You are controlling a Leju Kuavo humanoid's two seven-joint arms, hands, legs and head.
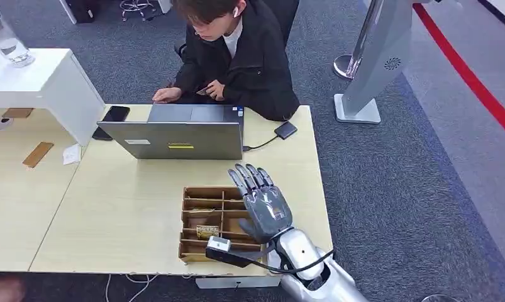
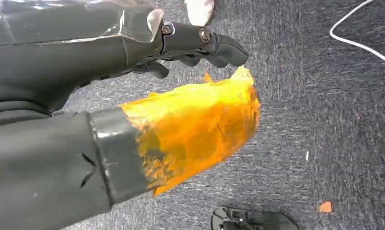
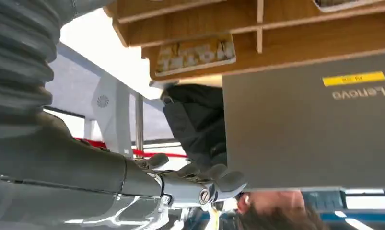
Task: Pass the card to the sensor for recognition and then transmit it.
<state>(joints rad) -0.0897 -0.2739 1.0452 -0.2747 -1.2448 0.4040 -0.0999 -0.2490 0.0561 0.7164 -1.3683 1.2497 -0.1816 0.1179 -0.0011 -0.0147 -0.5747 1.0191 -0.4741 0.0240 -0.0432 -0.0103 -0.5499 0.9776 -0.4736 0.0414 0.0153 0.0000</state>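
Note:
A wooden box with several slots sits near the table's front edge. A gold-printed card lies in one of its front slots, and the right wrist view shows this card from close up. My right hand hovers over the box's right side with its fingers stretched out and apart, holding nothing. A small black sensor pad with a cable lies on the table beyond the box, right of the laptop. My left hand hangs over the carpet with its orange-taped thumb apart from the fingers, and it holds nothing.
A grey laptop stands open just behind the box, with a person seated at it. A black phone lies left of the laptop. A white shelf rises at the table's left. A grey stand is on the carpet at right.

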